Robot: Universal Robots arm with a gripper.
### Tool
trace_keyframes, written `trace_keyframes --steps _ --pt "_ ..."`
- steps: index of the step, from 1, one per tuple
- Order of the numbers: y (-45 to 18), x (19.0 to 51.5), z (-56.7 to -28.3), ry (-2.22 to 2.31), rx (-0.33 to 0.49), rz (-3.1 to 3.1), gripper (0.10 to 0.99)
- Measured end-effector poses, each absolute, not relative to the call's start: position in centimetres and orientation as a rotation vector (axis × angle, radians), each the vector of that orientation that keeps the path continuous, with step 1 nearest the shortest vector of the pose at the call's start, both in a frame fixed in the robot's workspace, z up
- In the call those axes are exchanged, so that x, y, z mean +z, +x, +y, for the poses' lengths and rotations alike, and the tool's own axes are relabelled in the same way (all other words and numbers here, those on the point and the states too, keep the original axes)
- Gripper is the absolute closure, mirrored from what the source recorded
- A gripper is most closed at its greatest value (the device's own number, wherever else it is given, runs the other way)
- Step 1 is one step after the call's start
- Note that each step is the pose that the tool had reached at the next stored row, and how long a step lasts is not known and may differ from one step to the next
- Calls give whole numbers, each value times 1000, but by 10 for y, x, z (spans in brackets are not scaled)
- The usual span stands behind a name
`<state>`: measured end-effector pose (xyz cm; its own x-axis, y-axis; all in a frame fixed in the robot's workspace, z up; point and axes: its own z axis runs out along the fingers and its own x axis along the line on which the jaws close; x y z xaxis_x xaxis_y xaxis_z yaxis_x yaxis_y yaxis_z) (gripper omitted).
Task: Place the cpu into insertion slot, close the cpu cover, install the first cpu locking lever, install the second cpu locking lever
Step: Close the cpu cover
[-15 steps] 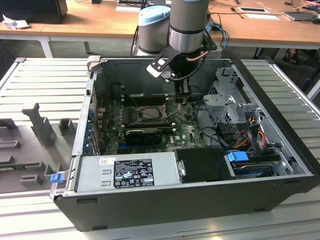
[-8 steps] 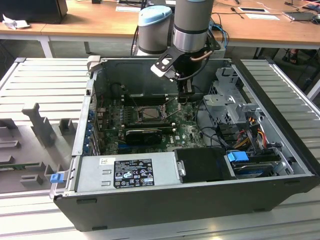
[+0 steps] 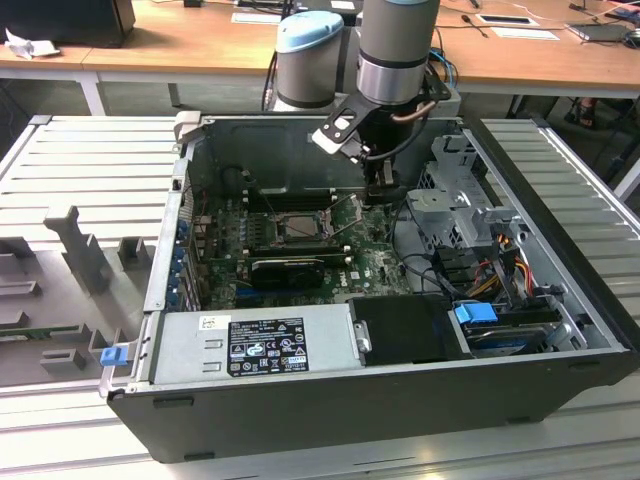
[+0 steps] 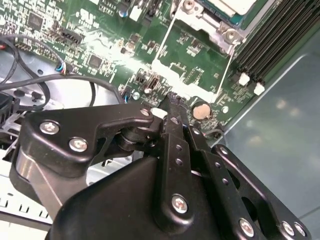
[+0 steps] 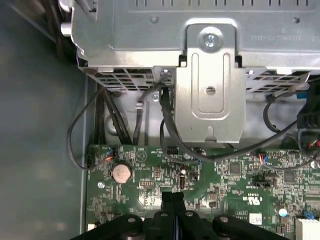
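The fingers [image 4: 175, 120] are pressed together, holding nothing, their tips just short of the free edge of the raised cover [image 4: 185, 78], a thin, stiff, light frame probably best pushed at that edge. Beyond it the cpu [image 4: 231, 5] lies in its slot. Cables [image 5: 165, 130] and a metal cage [image 5: 210, 100] crowd behind the fingers

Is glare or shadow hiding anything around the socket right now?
Exterior view: insertion slot evenly lit, no glare. Second wrist view: white glare washes out a patch of circuit board; soft reflections on the case wall. First wrist view: metal bracket bright.
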<state>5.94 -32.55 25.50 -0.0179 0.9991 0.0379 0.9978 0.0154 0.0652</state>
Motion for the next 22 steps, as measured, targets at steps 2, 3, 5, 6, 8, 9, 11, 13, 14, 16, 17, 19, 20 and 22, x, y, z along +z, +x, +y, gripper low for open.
trace_keyframes --steps 2,3,5,6,8,9,11,13,14,16,17,19,20,22 --pt "63 255 -325 2188 114 2225 980" --pt "64 254 -325 2188 114 2225 980" --pt "64 250 -325 2188 114 2225 980" --pt "65 249 -325 2188 114 2225 980" --pt "65 243 -325 2188 114 2225 980" --pt "65 242 -325 2188 114 2225 980" --pt "65 240 -326 2188 114 2225 980" --pt "65 240 -325 2188 113 2226 980" --pt "65 240 -325 2189 111 2227 980" --pt "65 240 -325 2197 97 2234 980" --pt "65 240 -325 2203 86 2239 980" --pt "65 240 -325 2211 68 2247 980" --pt "65 241 -325 2213 64 2249 980" --pt "64 241 -325 2218 55 2254 980"
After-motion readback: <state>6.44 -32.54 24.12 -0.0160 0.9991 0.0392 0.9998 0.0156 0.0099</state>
